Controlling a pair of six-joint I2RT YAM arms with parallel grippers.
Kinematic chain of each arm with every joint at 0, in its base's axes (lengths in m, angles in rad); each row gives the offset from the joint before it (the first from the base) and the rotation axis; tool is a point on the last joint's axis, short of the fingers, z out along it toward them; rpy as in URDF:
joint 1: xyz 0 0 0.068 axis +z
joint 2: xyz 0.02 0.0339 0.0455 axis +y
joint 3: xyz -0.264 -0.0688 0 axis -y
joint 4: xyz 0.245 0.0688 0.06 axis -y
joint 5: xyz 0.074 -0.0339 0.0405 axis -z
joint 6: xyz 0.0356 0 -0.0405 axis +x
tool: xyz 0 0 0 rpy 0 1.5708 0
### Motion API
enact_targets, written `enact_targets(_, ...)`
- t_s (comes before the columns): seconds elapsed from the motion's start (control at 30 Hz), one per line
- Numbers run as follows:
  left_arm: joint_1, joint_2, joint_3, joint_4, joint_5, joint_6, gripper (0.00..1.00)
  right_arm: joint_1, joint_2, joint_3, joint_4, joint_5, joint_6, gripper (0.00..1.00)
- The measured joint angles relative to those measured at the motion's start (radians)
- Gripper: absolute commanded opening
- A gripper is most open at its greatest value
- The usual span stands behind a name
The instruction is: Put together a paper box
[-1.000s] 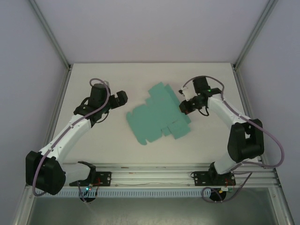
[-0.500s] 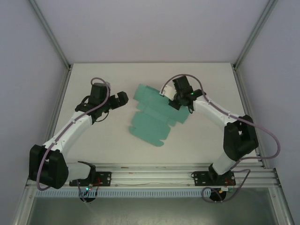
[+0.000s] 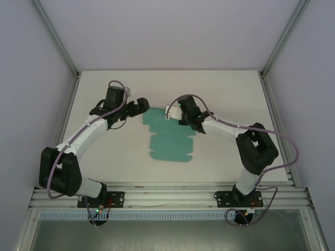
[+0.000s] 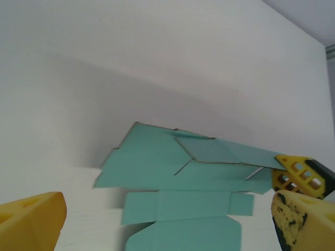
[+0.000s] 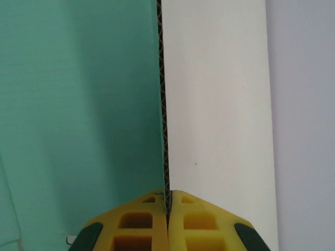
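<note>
A: Where is the paper box [image 3: 170,140] sitting?

B: It is lying as an unfolded, creased sheet in the middle of the table [image 3: 225,89], with its far panel tilting up off the surface.

A: What is the right gripper [image 5: 167,201] doing?

B: It is pinching that raised panel's edge between its pressed-together fingers.

A: And the left gripper [image 3: 141,105]?

B: It is hovering just beside the sheet's far left corner, fingers spread wide, apart from the card.

One teal paper box [image 3: 170,138] sheet at frame centre, one white table [image 3: 230,89], two arms (left arm [image 3: 84,136], right arm [image 3: 225,125]) rising from the lower edge, and two grippers (left gripper [image 3: 142,105], right gripper [image 3: 174,113]) above centre.
</note>
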Motion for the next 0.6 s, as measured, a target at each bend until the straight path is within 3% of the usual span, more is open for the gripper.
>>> enact_targets(0.43,-0.002,0.257,0.222,0.032,0.160,-0.015,1.00,0.003,0.000,-0.003,0.028,0.004,-0.006,0.00)
enact_targets(0.6,-0.018,0.312,0.266,0.031,0.217,-0.015,0.87,0.003,0.000,-0.003,0.028,0.002,0.001,0.00)
